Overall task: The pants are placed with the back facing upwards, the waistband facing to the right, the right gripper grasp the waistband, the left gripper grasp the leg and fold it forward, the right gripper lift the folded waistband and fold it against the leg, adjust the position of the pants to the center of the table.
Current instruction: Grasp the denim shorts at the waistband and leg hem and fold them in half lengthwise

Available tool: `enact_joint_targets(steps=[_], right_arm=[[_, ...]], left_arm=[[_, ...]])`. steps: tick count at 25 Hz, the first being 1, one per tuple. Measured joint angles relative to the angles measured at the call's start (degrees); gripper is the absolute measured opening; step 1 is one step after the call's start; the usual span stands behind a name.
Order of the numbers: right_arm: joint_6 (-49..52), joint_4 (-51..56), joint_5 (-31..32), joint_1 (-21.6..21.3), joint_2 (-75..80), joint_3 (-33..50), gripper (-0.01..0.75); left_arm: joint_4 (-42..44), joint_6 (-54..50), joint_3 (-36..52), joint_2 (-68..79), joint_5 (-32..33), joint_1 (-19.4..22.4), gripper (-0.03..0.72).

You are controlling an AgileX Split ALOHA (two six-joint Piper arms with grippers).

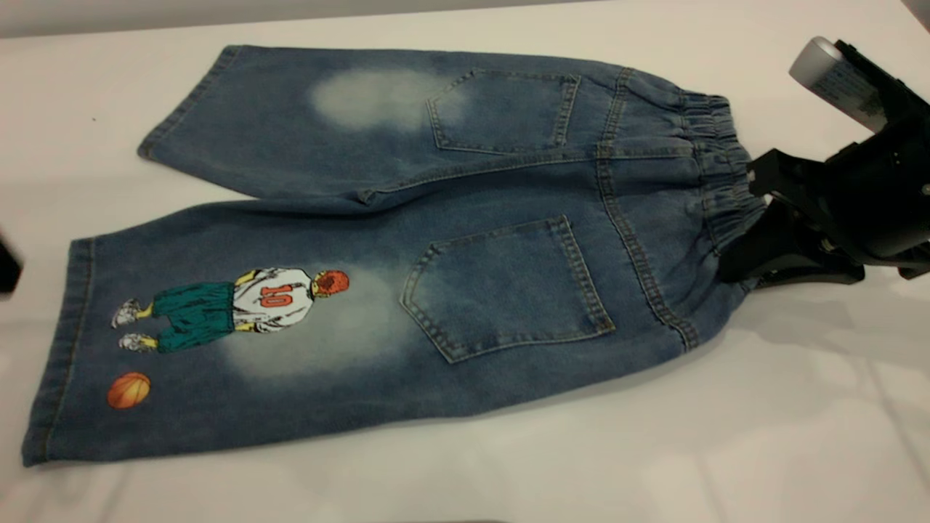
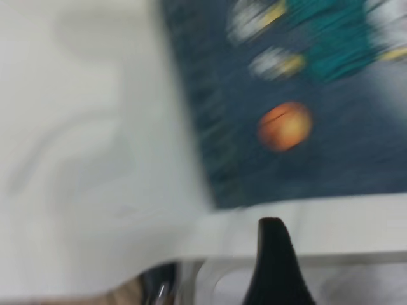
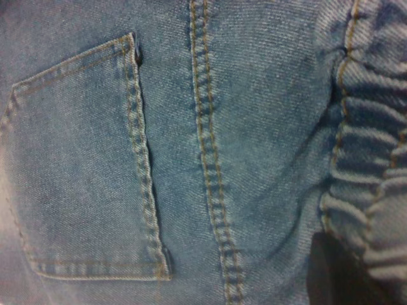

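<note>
One pair of faded blue denim knee-length pants (image 1: 407, 247) lies back-up on the plain white surface (image 1: 726, 450), its two patch pockets showing. The printed leg (image 1: 218, 341) is nearest. The black right tool (image 1: 741, 240) sits at the elastic waistband (image 1: 716, 174), seemingly clamped on it for folding. The left tool (image 1: 7, 265) moves beside the hem, state unclear.

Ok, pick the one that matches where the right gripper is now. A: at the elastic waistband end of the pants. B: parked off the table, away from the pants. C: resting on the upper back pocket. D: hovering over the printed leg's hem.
A: in the exterior view the right gripper sits at the gathered waistband of the pants, far from the printed leg.
</note>
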Motion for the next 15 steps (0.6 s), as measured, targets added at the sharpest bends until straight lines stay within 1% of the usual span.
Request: enact_joint_targets(steps=[2,4,15], right_arm=[[-0.3,0.0,0.1,0.0,0.0,0.0,0.041],[-0.4,0.0,0.2,0.0,0.0,0.0,0.041],[-0.8,-0.1,0.6,0.0,0.0,0.0,0.041]], left_arm=[[3.3,-3.3,-0.1,2.8,0.1,0.0,0.442],[4.5,-4.6,-0.3,6.1,-0.1,0.0,0.442],[4.8,-5.0,-0.6,20.9,-7.0,0.0,0.442]])
